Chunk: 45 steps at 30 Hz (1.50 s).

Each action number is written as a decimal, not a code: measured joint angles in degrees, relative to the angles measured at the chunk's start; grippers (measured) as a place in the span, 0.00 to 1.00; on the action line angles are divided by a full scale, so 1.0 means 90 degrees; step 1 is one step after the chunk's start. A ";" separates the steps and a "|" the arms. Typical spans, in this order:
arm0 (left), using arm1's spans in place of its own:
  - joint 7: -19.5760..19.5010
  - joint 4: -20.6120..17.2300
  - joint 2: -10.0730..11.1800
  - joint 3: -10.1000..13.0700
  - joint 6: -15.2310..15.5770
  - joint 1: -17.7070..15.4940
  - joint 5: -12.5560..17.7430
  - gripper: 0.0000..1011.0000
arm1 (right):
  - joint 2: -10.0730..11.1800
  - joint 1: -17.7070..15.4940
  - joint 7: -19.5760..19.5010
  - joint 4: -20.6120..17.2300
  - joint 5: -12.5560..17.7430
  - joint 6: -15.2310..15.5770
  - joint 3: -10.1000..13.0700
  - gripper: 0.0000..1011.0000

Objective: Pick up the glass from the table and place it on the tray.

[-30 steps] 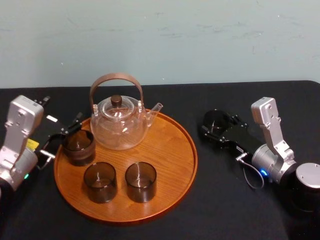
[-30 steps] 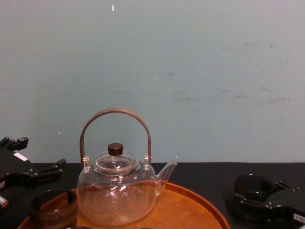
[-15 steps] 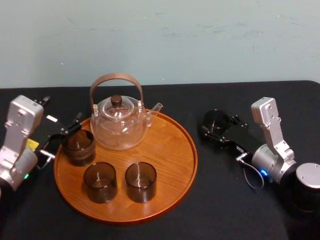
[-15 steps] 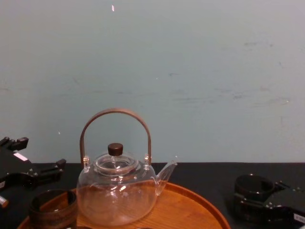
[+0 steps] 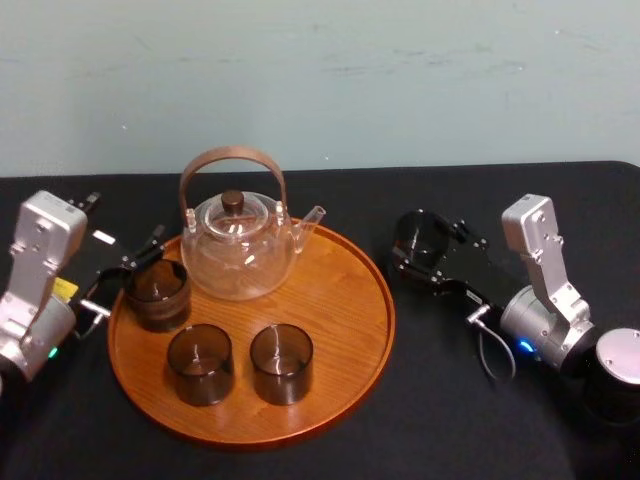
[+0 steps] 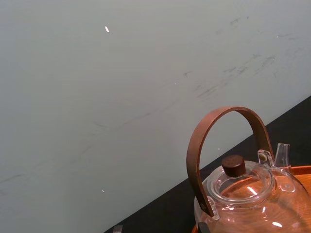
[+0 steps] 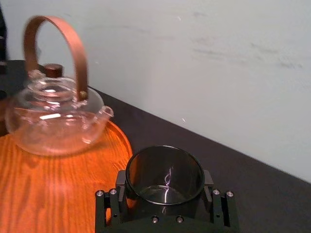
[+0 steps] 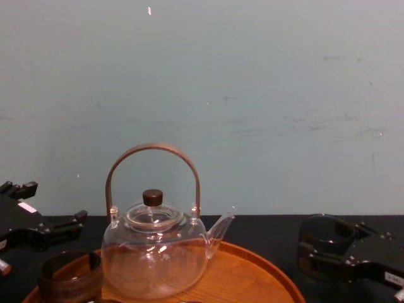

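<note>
Black table: R tool clamped on glass beside tray holding teapot, 3 glasses; L tool apart.

The right gripper clamps the glass over the black table, just beside the tray at its right rim. On the tray stand a clear glass teapot at the back, two front tumblers side by side, and a left tumbler by the spread left gripper.
</note>
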 joint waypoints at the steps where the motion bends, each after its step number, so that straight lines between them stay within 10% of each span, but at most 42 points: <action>1: 0.0000 0.0000 0.0000 0.0000 0.0000 0.0000 0.0000 0.99 | 0.0011 -0.0026 -0.0004 -0.0062 -0.0012 0.0002 -0.0013 0.90; 16: 0.0000 0.0000 0.0000 0.0000 0.0000 0.0000 0.0000 0.99 | 0.0016 -0.0174 0.0248 -0.0721 -0.0006 -0.0045 -0.0432 0.90; 45: 0.0000 0.0000 0.0000 0.0000 0.0000 0.0000 0.0000 0.99 | -0.0393 0.0316 0.0580 0.0244 0.0174 -0.0324 -0.1012 0.90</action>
